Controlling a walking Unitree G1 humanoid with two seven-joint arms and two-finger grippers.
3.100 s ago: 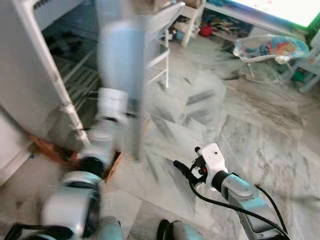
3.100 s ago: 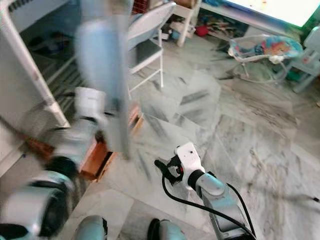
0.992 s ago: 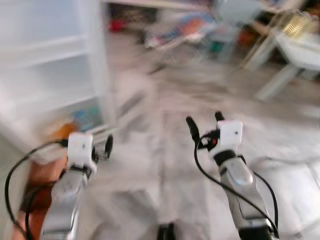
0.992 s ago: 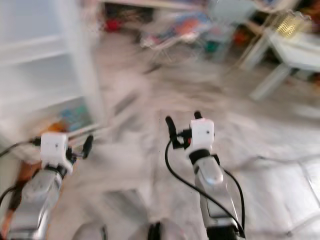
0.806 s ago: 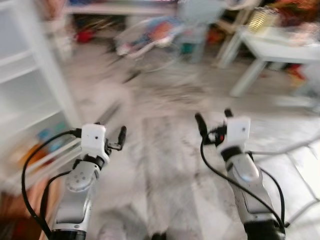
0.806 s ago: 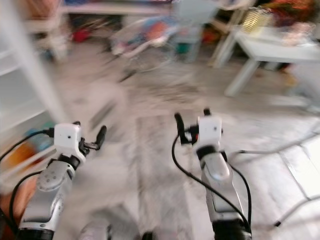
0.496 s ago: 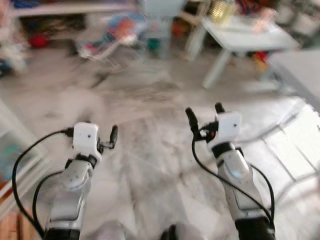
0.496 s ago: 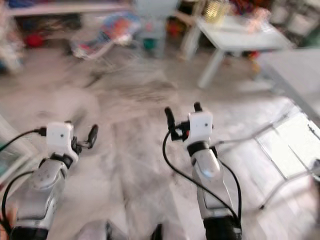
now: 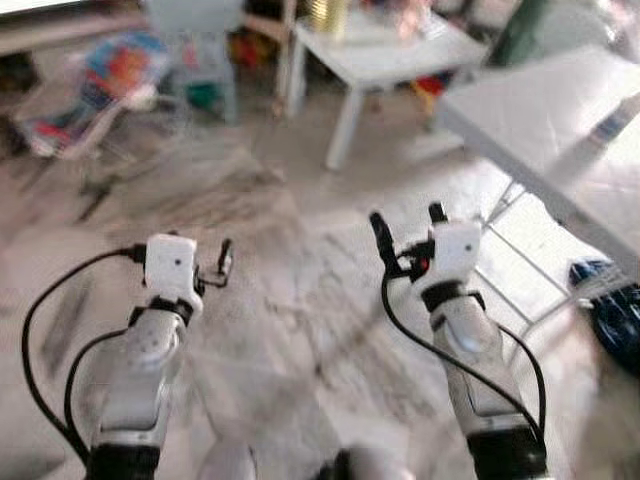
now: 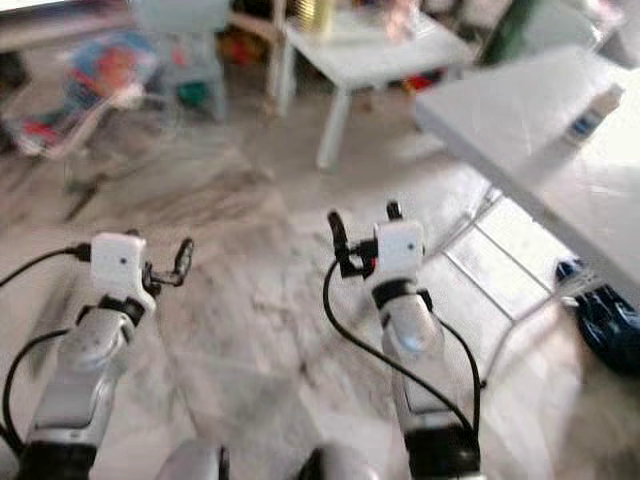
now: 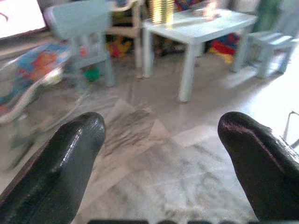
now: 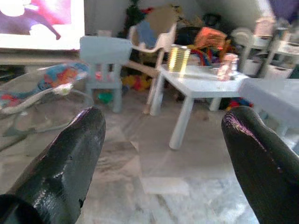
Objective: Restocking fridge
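Note:
Both arms are raised in front of me over a marble floor [image 9: 300,330]. My left gripper [image 9: 222,262] is open, its fingers [image 11: 70,158] wide apart with only floor between them. My right gripper [image 9: 407,225] is open too, and its fingers [image 12: 70,154] hold nothing. Ahead stands a low white table [image 9: 385,50] with a yellow can [image 12: 178,58] and a small jar [image 12: 223,66] on top. The picture is blurred by motion.
A large white folding table [image 9: 560,120] fills the right side, its thin legs [image 10: 470,235] reaching the floor. A baby bouncer [image 9: 95,80] and a pale blue child's chair [image 9: 200,30] stand far left. Something dark blue [image 9: 612,310] lies on the floor at right.
The whole view has swung to the right: the open fridge and its shelves slid out on the left, and the tables came in. Both arms have changed pose, grippers open.

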